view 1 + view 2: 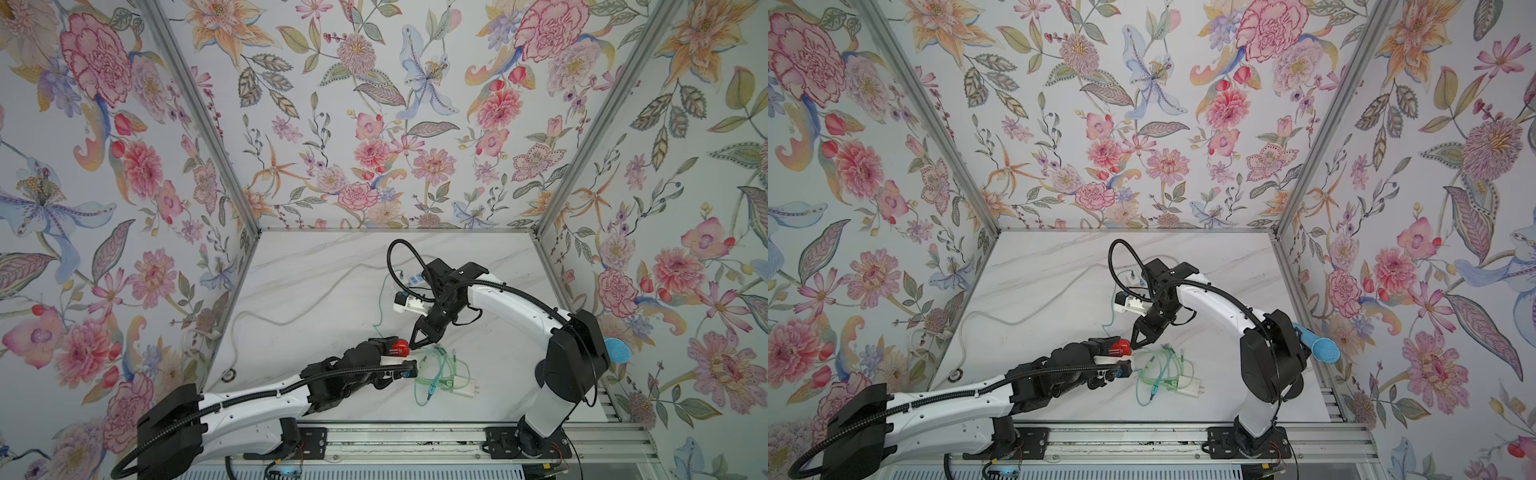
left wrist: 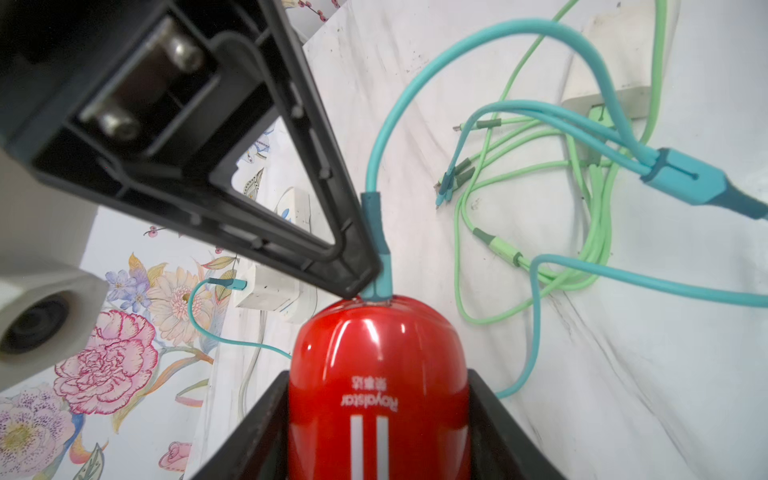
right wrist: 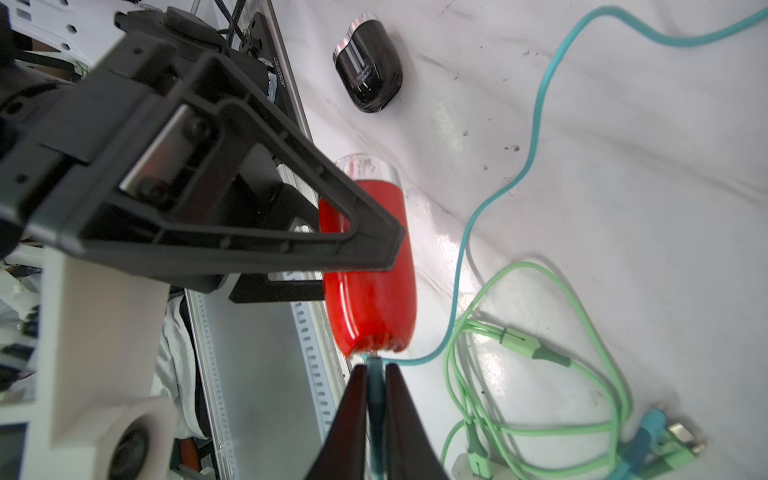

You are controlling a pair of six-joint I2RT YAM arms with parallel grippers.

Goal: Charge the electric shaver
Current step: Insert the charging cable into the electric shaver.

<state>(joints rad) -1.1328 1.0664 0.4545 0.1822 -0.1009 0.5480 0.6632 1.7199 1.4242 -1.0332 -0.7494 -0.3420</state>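
Position note: red shaver (image 1: 400, 347) sits near the front middle of the desk (image 1: 311, 291), clamped across its body by the left pincer (image 2: 380, 428). Whether it touches the surface: cannot tell.

Long axis points from the left pincer toward the right pincer (image 3: 376, 374), port end foremost, so the right arm is the nearer one to the port. Teal connector (image 2: 376, 232) is seated in that end. The right jaws stand narrowly either side of it, in line with the axis. Pinching or merely flanking: cannot tell.

Teal cable (image 3: 457, 270) runs off to a white power block (image 2: 266, 293), plug in.

Judgement: insertion looks done. Next move would be a straight back-off along the axis, no sideways tug.

Obstacles: green cable tangle (image 2: 600, 232) and white adaptor (image 1: 467, 388) lie just beside the right pincer. Black shaver (image 3: 368, 79) lies apart.
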